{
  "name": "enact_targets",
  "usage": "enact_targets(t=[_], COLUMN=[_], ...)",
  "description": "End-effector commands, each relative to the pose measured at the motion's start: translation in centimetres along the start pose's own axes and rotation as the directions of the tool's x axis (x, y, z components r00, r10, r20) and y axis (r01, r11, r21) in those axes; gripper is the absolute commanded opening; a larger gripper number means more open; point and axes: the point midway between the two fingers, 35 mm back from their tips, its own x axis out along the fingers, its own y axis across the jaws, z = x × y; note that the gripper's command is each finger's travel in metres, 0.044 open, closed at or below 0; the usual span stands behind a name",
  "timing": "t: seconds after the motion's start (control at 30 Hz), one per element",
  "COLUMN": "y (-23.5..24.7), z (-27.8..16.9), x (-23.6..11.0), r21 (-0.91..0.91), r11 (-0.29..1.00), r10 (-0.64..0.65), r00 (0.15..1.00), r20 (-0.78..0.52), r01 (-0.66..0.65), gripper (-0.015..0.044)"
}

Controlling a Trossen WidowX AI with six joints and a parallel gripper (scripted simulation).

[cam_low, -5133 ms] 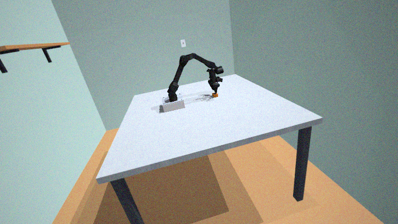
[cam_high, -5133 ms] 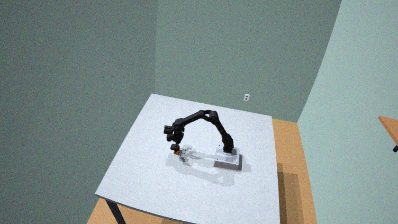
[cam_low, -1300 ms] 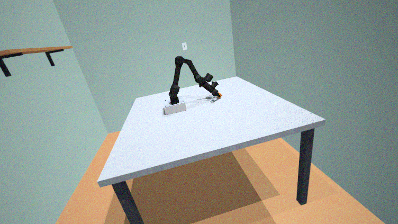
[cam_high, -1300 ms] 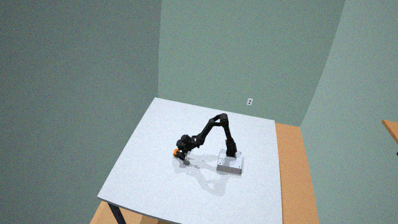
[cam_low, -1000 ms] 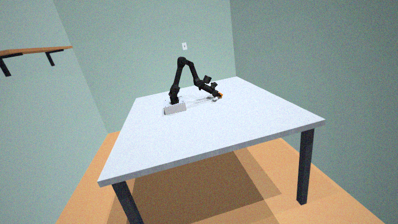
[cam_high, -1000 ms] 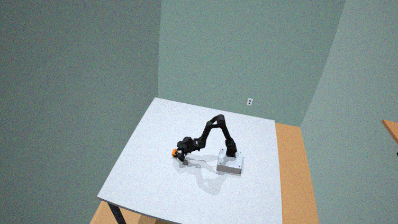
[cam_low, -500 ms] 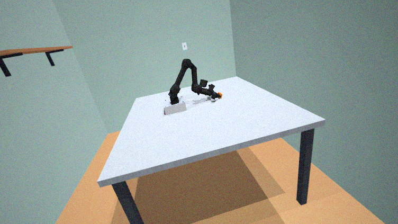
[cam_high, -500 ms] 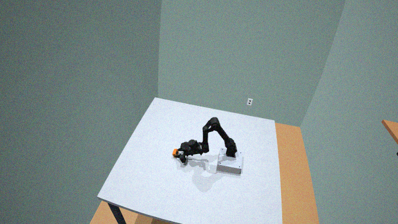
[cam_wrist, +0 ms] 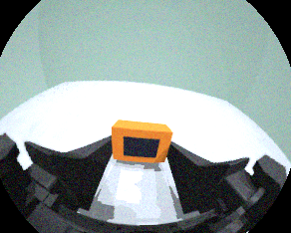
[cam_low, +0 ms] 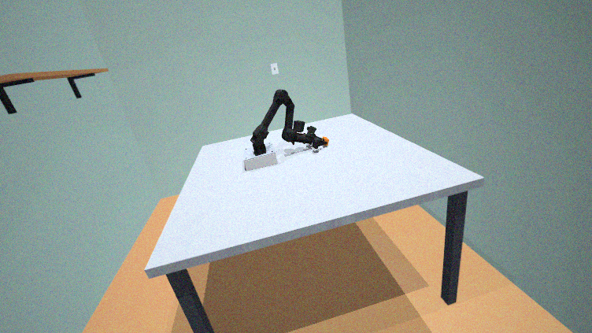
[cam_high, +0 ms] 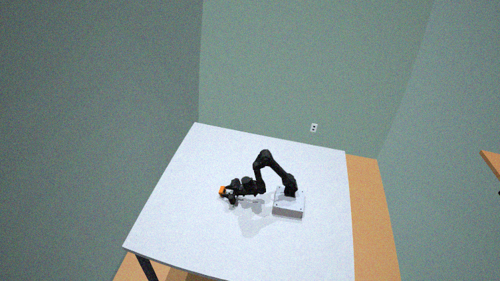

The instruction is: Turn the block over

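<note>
A black arm (cam_high: 270,165) reaches low across a white table (cam_high: 206,241) from its grey base (cam_high: 299,214), wrist nearly level. The gripper (cam_high: 225,194) is clamped on an orange block (cam_high: 221,190), its jaws held partway apart by the block's width. In the wrist view the block (cam_wrist: 142,140) sits between the fingertips with its dark marked side facing the camera, back toward the wrist. From the exterior view the block (cam_low: 325,140) appears to hang just above the table, though the gap is too small to be sure.
</note>
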Motion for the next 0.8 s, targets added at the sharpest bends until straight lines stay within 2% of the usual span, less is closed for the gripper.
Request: enact_targets(t=[0.0, 0.27, 0.77], y=[-0.07, -0.07, -0.07], z=[-0.04, -0.04, -0.04], x=[-0.13, -0.13, -0.13], r21=[-0.005, -0.005, -0.005], r11=[1.000, 1.000, 1.000], r10=[-0.003, -0.003, -0.003], r00=[1.000, 1.000, 1.000], r20=[0.004, 0.004, 0.004], r01=[0.003, 0.003, 0.003], gripper=[0.0000, 0.0000, 0.0394])
